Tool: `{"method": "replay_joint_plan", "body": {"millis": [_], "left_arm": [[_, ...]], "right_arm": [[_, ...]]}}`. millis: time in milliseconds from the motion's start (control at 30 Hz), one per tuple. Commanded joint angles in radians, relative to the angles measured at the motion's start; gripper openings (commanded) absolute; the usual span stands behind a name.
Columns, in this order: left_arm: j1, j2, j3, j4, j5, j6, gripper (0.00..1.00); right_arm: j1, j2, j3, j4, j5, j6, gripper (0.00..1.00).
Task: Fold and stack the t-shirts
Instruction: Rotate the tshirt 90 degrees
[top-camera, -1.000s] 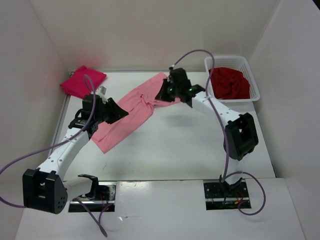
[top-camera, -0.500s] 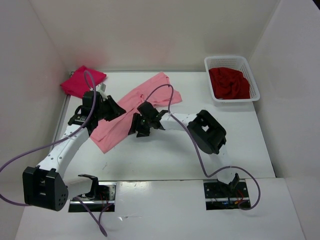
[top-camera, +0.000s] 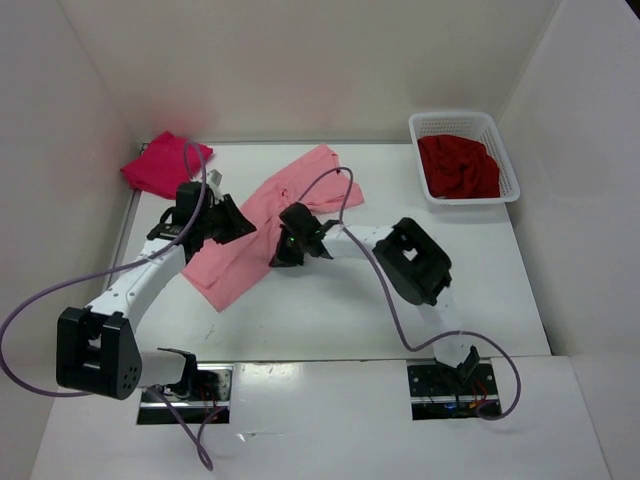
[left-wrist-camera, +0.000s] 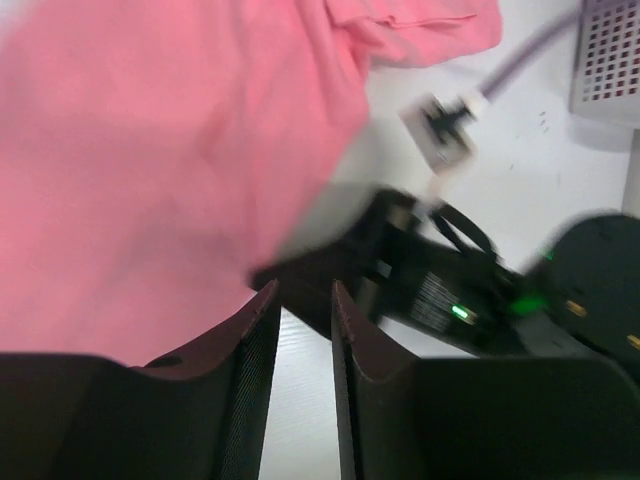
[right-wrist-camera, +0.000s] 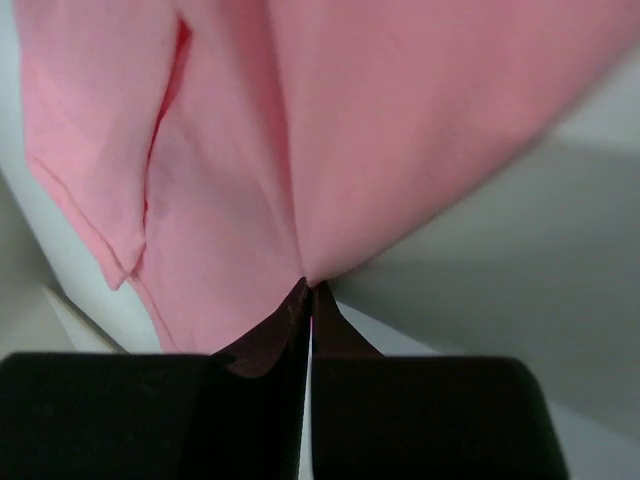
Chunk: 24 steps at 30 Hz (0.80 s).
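- Right gripper (right-wrist-camera: 306, 292): fingers clenched on an edge of the light pink t-shirt (top-camera: 235, 268), which lies crumpled left of centre on the worktop (top-camera: 340, 300).
- Left gripper (left-wrist-camera: 303, 300): fingers narrowly parted, grasping nothing, at the shirt's left edge.

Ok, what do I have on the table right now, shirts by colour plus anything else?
Bright magenta t-shirt: 1
Light pink t-shirt: 1
Dark red t-shirt: 1
White basket: 1
Total: 4
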Motion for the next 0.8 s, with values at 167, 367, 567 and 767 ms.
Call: {"method": "replay_joint_plan", "body": {"millis": [167, 367, 567, 767], "left_arm": [[0.003, 0.089, 0.049, 0.096, 0.021, 0.04, 0.36], [-0.016, 0.192, 0.059, 0.129, 0.021, 0.04, 0.39], [-0.048, 0.223, 0.047, 0.158, 0.05, 0.02, 0.4], [-0.059, 0.162, -0.038, 0.178, 0.071, -0.012, 0.41]], "right_arm": [[-0.069, -0.465, -0.562, -0.203, -0.092, -0.206, 0.13], [-0.272, -0.685, -0.591, -0.213, -0.066, -0.206, 0.61], [-0.483, -0.488, -0.336, -0.212, 0.048, -0.316, 0.0], [-0.514, -0.214, -0.042, -0.245, 0.109, -0.339, 0.0]]}}
